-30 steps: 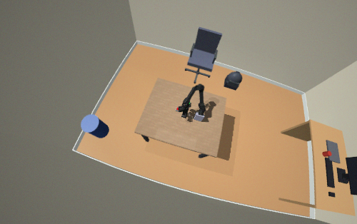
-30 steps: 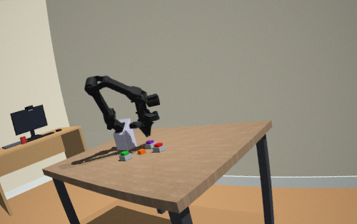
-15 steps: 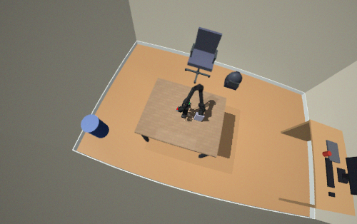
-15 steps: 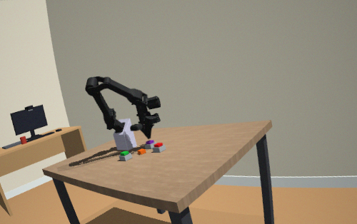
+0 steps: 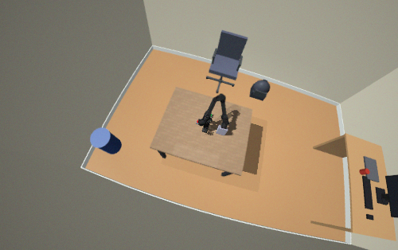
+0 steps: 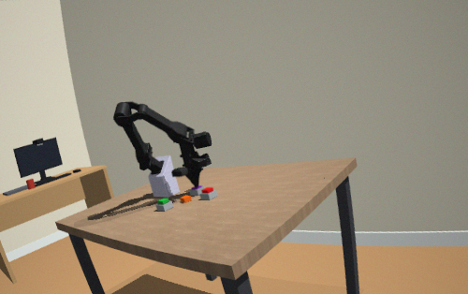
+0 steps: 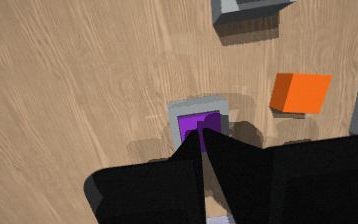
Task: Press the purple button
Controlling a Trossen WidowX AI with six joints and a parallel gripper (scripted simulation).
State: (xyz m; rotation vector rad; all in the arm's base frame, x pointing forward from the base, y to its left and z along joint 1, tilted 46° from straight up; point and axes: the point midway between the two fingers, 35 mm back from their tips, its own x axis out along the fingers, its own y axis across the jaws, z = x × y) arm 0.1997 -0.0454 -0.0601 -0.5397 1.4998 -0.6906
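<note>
Purple button (image 7: 198,125) is the sole target. View-by-view notes follow.

Top view: the arm (image 5: 215,113) reaches from its base toward the table's far edge and back toward the middle of the table (image 5: 184,135). The buttons are too small here to separate; only specks of red and green show beside the wrist. No writing is legible.

Exterior view: the gripper (image 6: 196,180) points straight down with its tips at the purple button, which sits on the table between the arm's pale base block (image 6: 164,183) and the red button (image 6: 208,192). The orange block (image 6: 185,198) and green button (image 6: 164,203) lie just beside it, nearer the camera. The vertical pose appears chosen so that force goes squarely into the cap and the neighbours stay untouched. No labels can be read; the monitor (image 6: 37,156) on the side desk is blank.

Wrist view: the jaws are pressed together with nothing between them, forming one narrow tip. That tip overlaps the near edge of the purple cap inside its grey housing (image 7: 198,107); whether it is already in contact cannot be told. Closing the fingers likely serves to give a single stiff pressing point that fits the cap and stays apart from the orange block on the right. The cap, housing and block carry no markings.
</note>
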